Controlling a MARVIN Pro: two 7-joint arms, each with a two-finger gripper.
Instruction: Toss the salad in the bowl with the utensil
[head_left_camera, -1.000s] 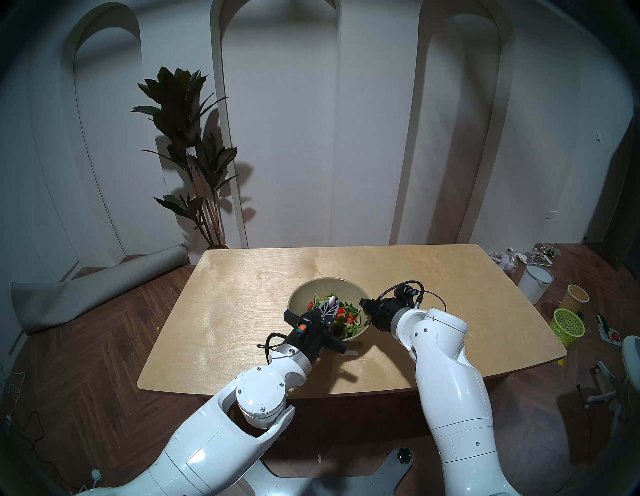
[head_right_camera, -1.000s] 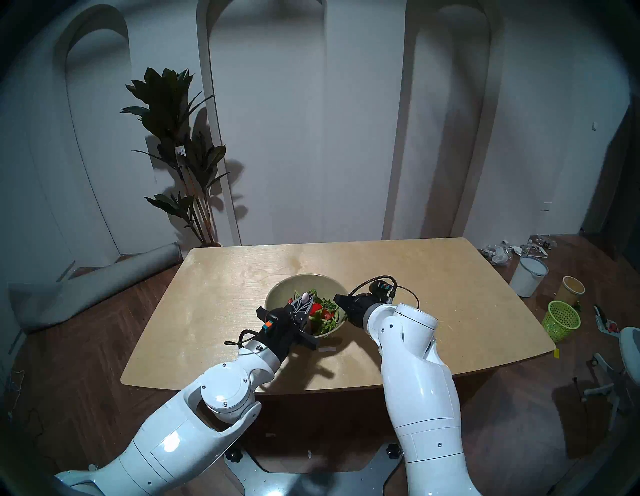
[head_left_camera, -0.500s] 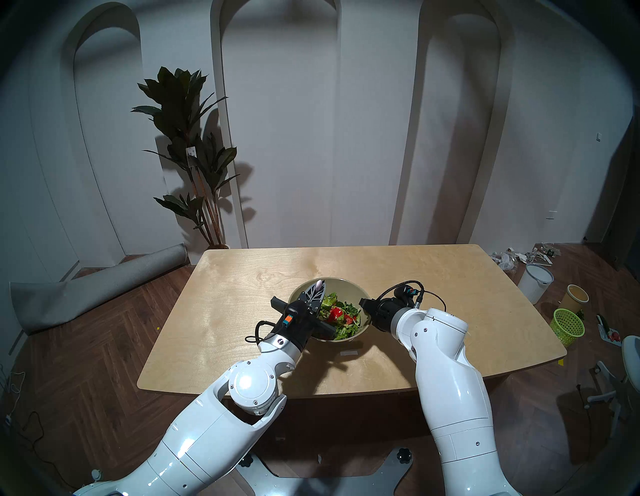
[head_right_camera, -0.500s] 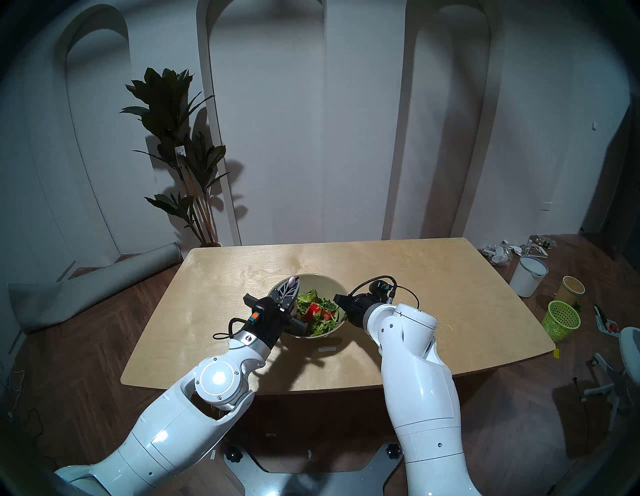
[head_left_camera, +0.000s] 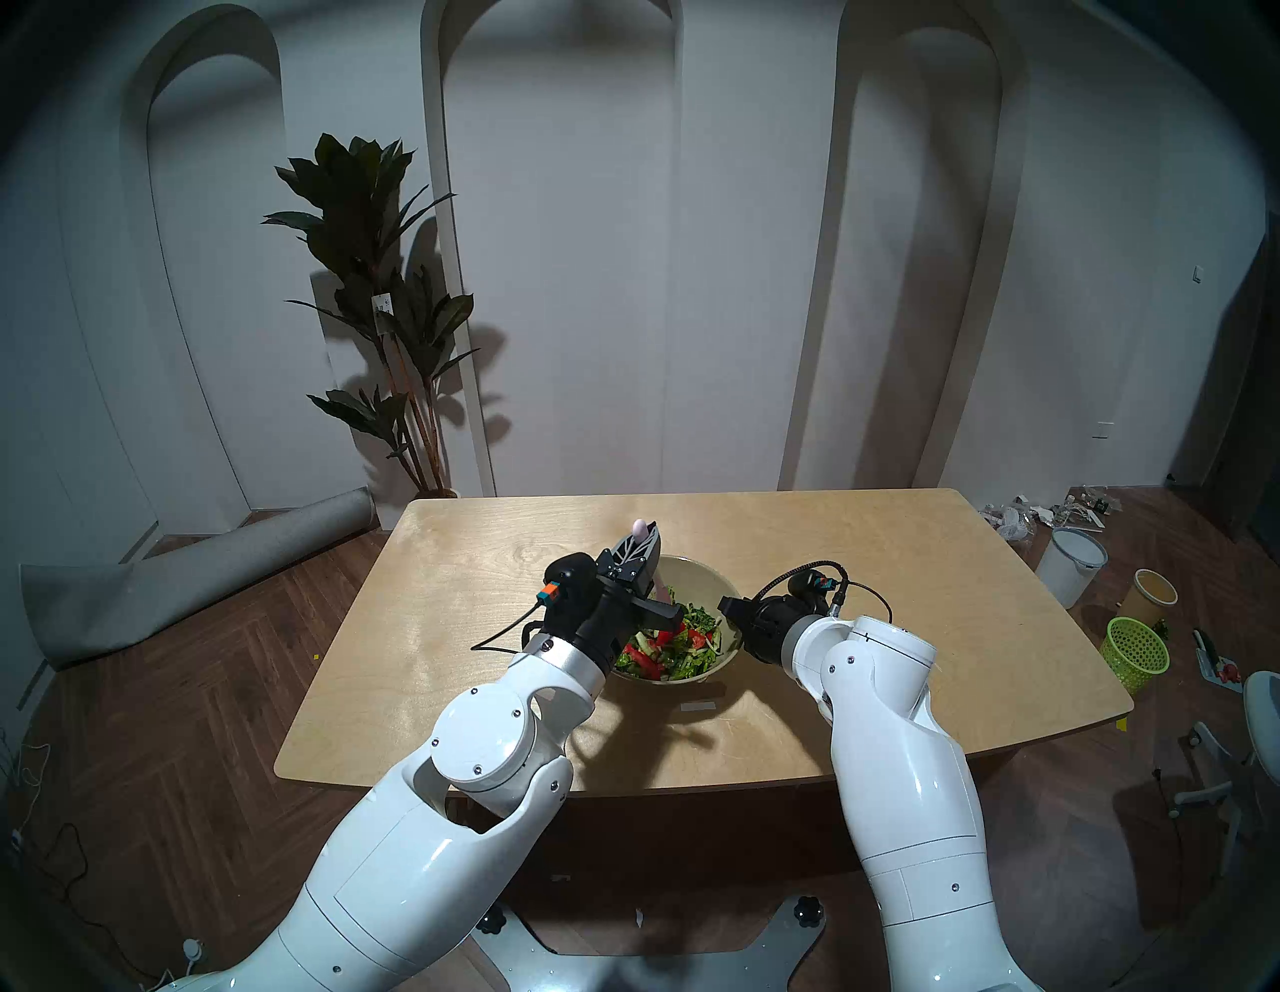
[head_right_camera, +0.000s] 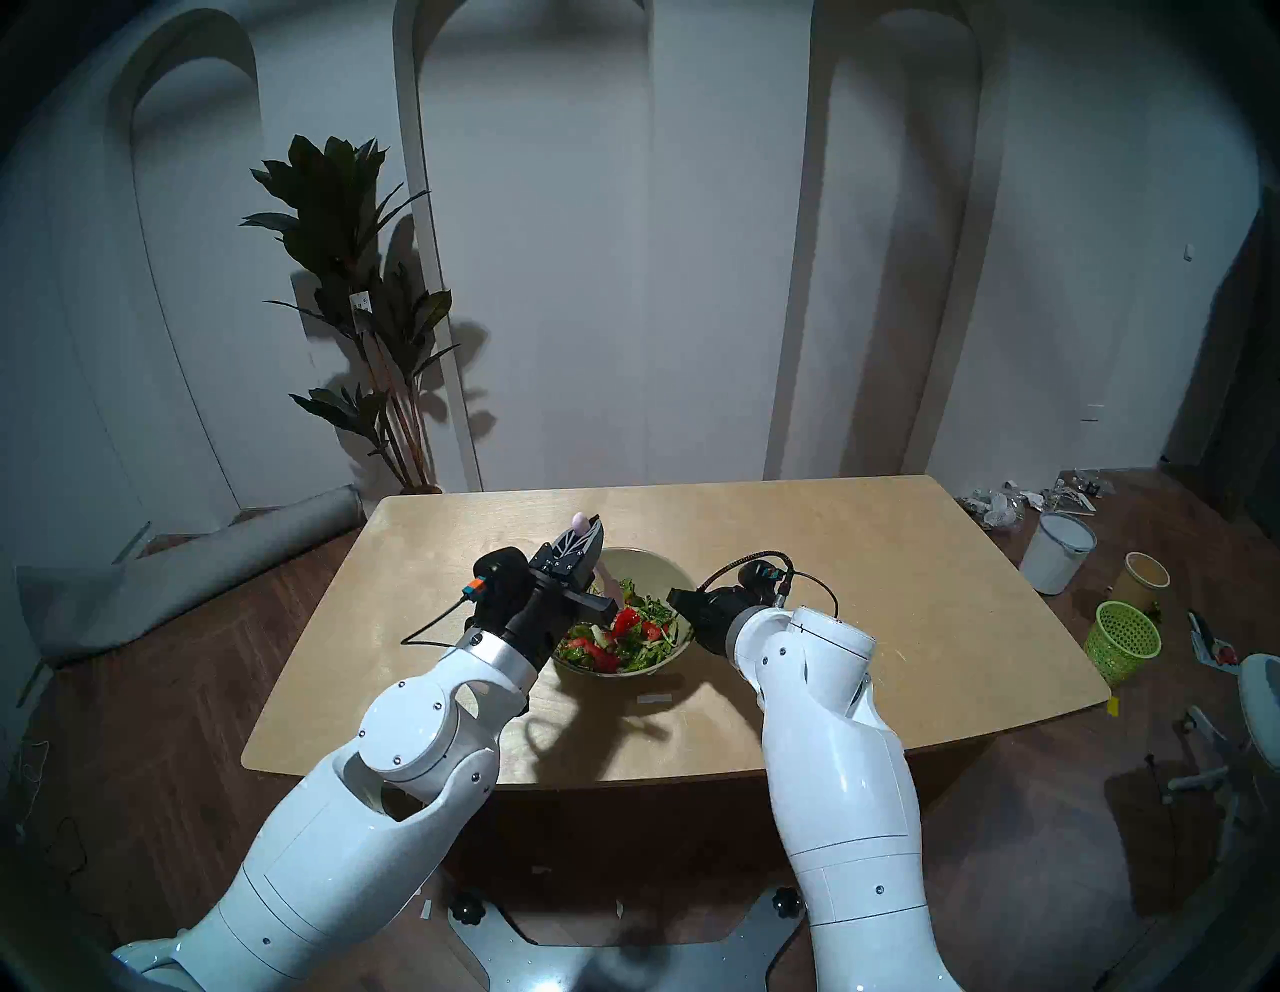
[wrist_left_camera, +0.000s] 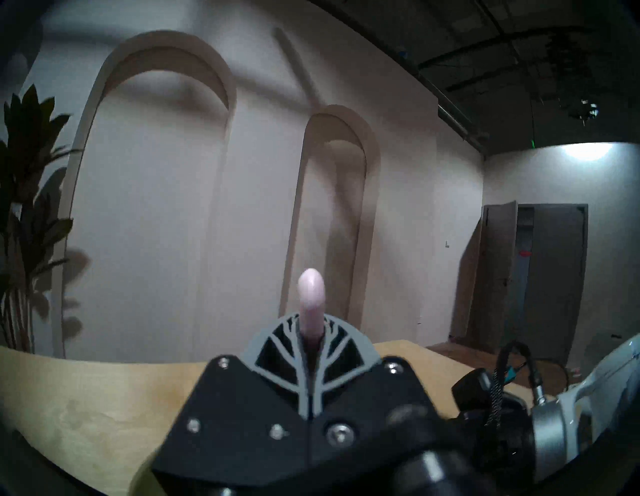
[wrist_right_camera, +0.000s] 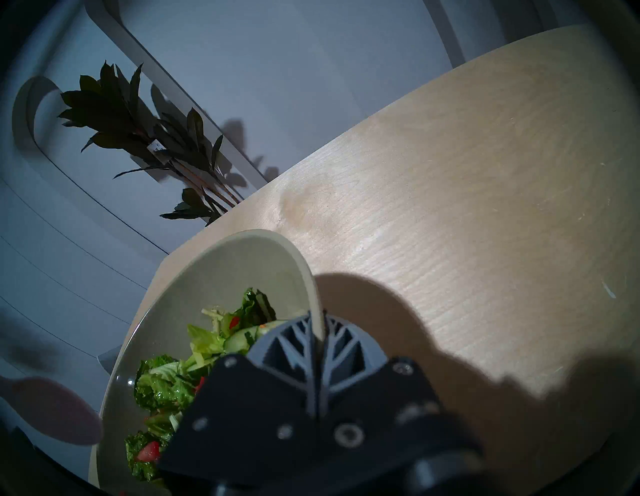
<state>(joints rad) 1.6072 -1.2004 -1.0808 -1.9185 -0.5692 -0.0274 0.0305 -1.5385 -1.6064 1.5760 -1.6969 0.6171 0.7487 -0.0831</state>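
Spoon raised above the bowl, both grippers clamped.

The left gripper (head_left_camera: 641, 540) is closed tight on the pink spoon (wrist_left_camera: 311, 304); the handle end pokes out beyond its fingertips, while the spoon's head hangs below the gripper, over the salad (head_left_camera: 668, 648). The salad lies heaped in the olive bowl (head_left_camera: 699, 575), under and to the right of that gripper. The right gripper (wrist_right_camera: 317, 332) is pinched shut on the bowl's rim at its right side, on the wooden table (head_left_camera: 866, 554).
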